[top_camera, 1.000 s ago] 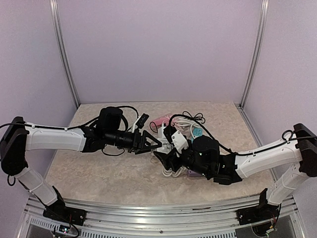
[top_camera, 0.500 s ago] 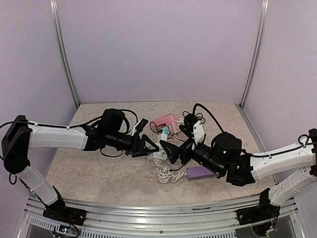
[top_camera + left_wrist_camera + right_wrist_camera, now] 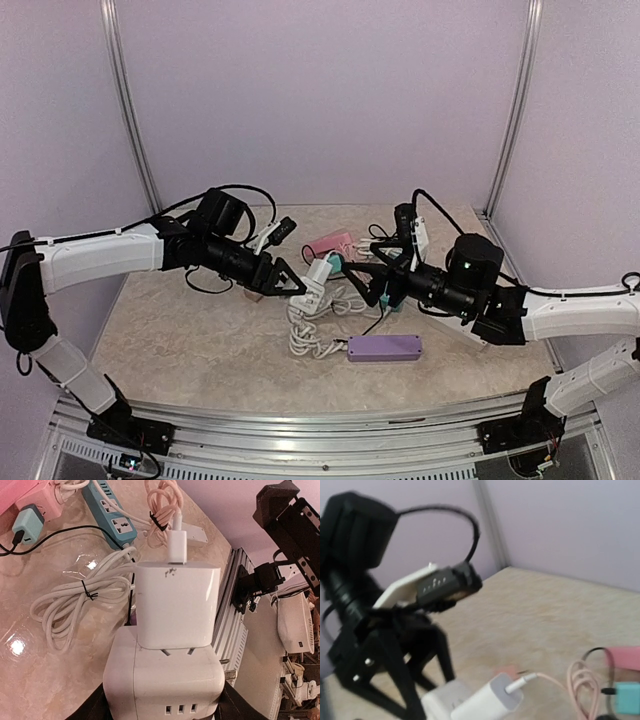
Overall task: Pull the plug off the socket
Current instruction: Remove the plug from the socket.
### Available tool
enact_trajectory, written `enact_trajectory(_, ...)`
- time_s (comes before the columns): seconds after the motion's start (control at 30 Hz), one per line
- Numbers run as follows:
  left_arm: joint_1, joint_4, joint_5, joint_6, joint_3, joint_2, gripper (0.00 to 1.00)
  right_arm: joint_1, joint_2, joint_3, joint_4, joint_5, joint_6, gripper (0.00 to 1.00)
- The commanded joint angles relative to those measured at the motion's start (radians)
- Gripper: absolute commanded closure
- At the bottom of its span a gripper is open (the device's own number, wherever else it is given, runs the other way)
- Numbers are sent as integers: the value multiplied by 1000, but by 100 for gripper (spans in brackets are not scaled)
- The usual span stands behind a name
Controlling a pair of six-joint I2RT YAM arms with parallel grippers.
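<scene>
The left gripper (image 3: 288,284) was clamped on the white socket cube (image 3: 162,682). The white charger plug (image 3: 177,605) sat in the cube's face with its prongs (image 3: 165,652) hidden. Its long axis pointed away from the left fingers. Just beyond it, the right gripper (image 3: 362,278) faced the plug, jaws spread and empty, and looked best placed to pull.

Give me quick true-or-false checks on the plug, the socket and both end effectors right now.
1. The left end effector grips the white socket cube. True.
2. The white charger is fully out of the cube. False: its prongs sit in the slots.
3. The right end effector holds the charger. False: it is open and holds nothing.
4. A purple box lies on the table. True.
</scene>
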Motion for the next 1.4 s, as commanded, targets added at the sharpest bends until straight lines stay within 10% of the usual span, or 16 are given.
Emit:
enact_trajectory(0.0, 16, -95, 23, 264, 60, -90, 70, -77, -31, 79, -161, -336, 43, 0)
enact_trajectory(0.43, -14, -82, 74, 419, 6, -155, 74, -222, 82, 270, -495, -630, -118, 3)
enact_trajectory(1.37, -62, -63, 150, 398, -9, -128, 77, -142, 346, 299, -235, -927, 23, 37)
